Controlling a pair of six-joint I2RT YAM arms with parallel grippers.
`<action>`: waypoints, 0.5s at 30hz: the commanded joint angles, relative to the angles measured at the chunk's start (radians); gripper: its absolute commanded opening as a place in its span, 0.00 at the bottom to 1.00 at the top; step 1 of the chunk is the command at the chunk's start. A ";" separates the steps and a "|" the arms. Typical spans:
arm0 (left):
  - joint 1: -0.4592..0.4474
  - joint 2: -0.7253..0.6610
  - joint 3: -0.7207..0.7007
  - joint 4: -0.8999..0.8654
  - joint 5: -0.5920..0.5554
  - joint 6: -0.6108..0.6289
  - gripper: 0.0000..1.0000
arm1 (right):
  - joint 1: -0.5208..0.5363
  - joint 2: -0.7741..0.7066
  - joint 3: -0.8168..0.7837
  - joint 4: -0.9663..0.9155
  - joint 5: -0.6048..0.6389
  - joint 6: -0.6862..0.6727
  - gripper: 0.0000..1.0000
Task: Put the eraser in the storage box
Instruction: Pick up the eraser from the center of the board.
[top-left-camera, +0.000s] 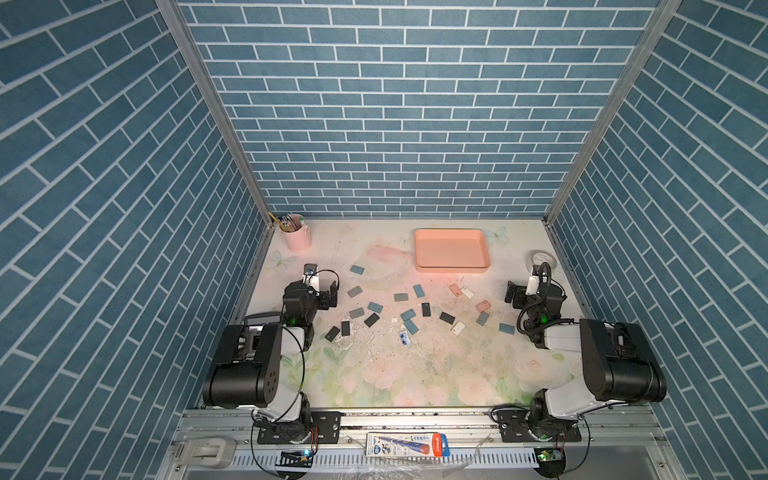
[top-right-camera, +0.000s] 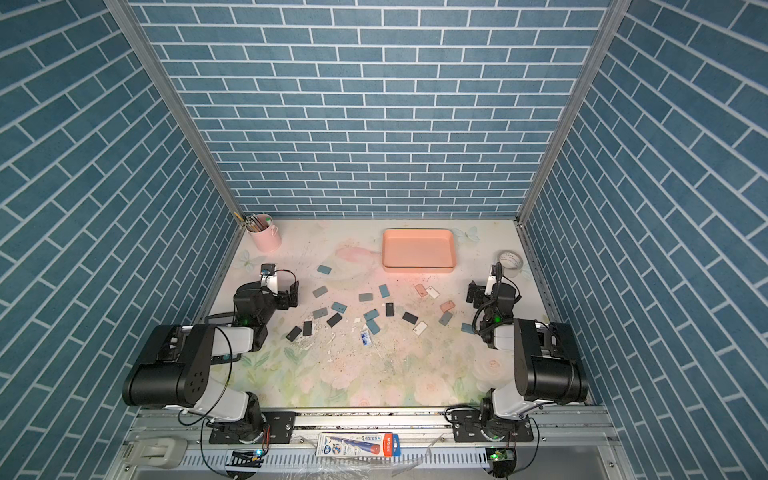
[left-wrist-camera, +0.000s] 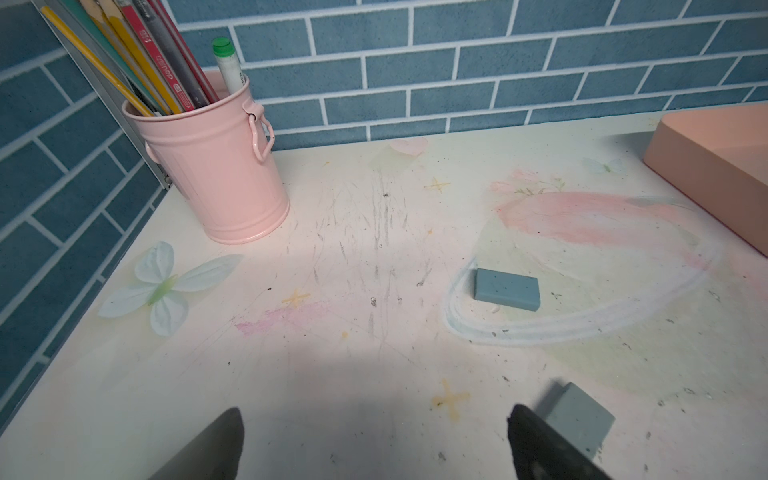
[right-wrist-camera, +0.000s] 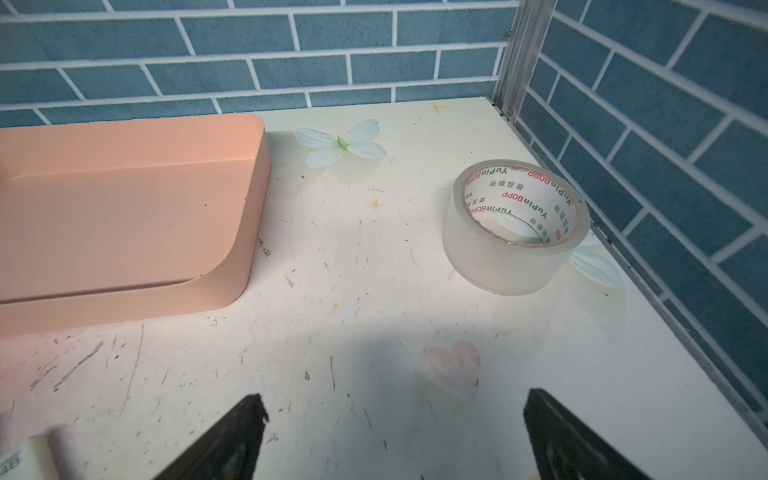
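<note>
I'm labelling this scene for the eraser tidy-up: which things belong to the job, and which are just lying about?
Job: the scattered erasers; the storage box, empty.
Lying about: the pencil cup; the tape roll; the printed packet.

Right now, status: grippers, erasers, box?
Left gripper open, empty. Right gripper open, empty. Erasers loose on table; storage box empty. Tape roll beside right gripper, not blocking.

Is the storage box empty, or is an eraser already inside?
Empty. In both top views the storage box shows only its bare salmon floor.
</note>
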 joint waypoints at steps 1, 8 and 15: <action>0.005 0.010 0.017 0.003 -0.006 -0.004 1.00 | -0.001 0.010 0.015 0.021 -0.005 -0.005 0.99; 0.005 0.009 0.017 0.003 -0.006 -0.004 1.00 | 0.000 0.010 0.015 0.020 -0.004 -0.006 0.99; -0.001 0.010 0.016 0.005 -0.011 -0.004 1.00 | 0.000 0.011 0.015 0.021 -0.004 -0.006 0.99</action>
